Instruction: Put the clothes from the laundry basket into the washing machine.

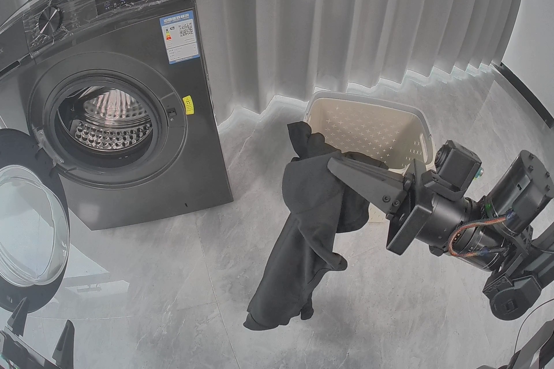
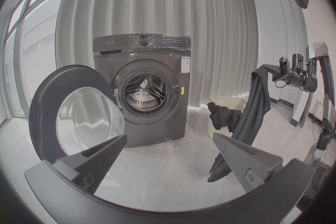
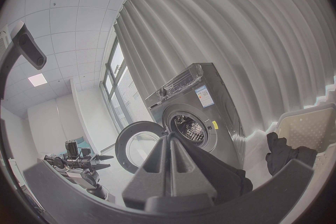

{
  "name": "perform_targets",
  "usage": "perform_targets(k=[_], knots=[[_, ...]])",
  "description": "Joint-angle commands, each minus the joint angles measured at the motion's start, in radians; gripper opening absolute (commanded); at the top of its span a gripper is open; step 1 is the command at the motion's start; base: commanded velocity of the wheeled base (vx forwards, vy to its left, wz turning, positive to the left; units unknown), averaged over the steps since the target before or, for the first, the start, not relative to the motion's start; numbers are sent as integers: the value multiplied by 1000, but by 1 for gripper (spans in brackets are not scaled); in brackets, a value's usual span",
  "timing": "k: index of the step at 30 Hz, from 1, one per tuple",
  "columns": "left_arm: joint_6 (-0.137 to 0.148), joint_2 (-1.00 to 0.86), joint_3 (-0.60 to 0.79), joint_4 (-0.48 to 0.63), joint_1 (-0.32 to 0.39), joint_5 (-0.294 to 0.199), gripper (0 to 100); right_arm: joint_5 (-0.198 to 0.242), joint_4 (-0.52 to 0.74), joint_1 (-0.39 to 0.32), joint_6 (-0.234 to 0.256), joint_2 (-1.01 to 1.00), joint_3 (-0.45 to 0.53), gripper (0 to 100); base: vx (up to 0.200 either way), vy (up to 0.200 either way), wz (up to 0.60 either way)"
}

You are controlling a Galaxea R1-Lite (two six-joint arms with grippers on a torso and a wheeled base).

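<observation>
The right gripper [image 1: 332,162] is clenching a black garment [image 1: 306,226], which is hanging in the air to the right of the washing machine [image 1: 190,157], with its tail near the floor. The left gripper [image 2: 168,137] is hovering released, low before the machine's open door [image 1: 29,226]. The carrying step seems to be in hand. Next the garment needs moving leftwards into the drum [image 1: 112,122], hanging tail included.
</observation>
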Motion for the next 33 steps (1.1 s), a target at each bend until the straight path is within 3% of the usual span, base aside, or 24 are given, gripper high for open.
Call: perform_targets(k=[1, 8, 20, 30, 33], knots=[[0, -15, 16, 0, 0, 0, 100, 0, -2, -9, 1, 8, -3, 0, 0, 0, 600], [0, -13, 18, 0, 0, 0, 100, 0, 0, -12, -1, 1, -9, 0, 0, 0, 600], [0, -15, 18, -1, 0, 0, 100, 2, 0, -7, 4, 4, -3, 0, 0, 0, 0], [0, -15, 18, 0, 0, 2, 100, 2, 0, -9, -3, 9, 3, 0, 0, 0, 600], [0, -15, 18, 0, 0, 2, 100, 4, 0, -4, -1, 15, 11, 0, 0, 0, 0]])
